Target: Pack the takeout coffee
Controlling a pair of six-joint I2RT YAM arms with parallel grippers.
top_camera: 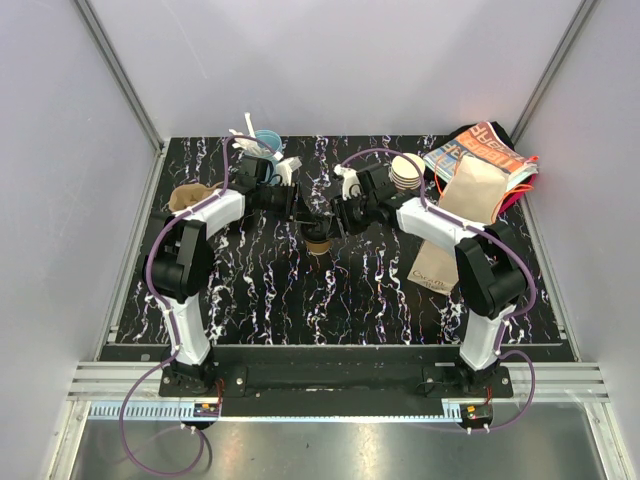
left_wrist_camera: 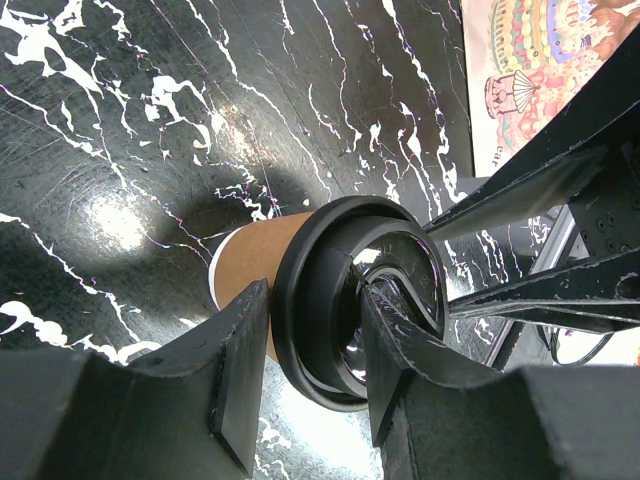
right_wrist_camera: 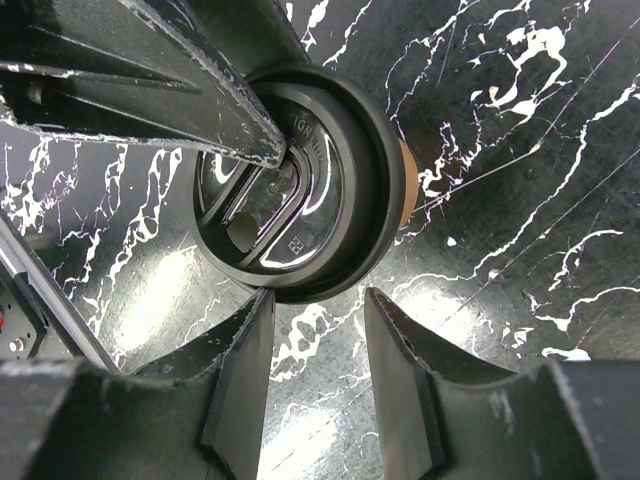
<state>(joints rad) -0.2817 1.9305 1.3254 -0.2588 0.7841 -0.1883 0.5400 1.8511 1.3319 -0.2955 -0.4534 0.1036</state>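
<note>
2 arms bolted at near edge of the black white-veined tabletop, both reaching in toward the middle.

Takeout coffee stands upright about mid-tabletop, between the 2 wrists. Brown cup, black lid on it.

Left gripper is on the cup from the left. In the left wrist view its jaws sit either side of the cup top, 1 finger beside the brown wall, the other over the lid rim. Medium gap, filled by the cup, reads as holding it. Exact contact under the lid is hidden.

Right gripper comes in from the right, just beside the cup. In the right wrist view its jaws stand apart with only bare tabletop between them, the lid just past the fingertips. Holding nothing.

Right side, further back: flat brown paper bag lying partly under the right arm. Stack of nested cups just beside it. Colourful printed bag in the far right corner, touching the paper bag.

Left side: crumpled brown paper item near the left edge. Far left of centre, light-blue cup with white utensils in it.
</note>
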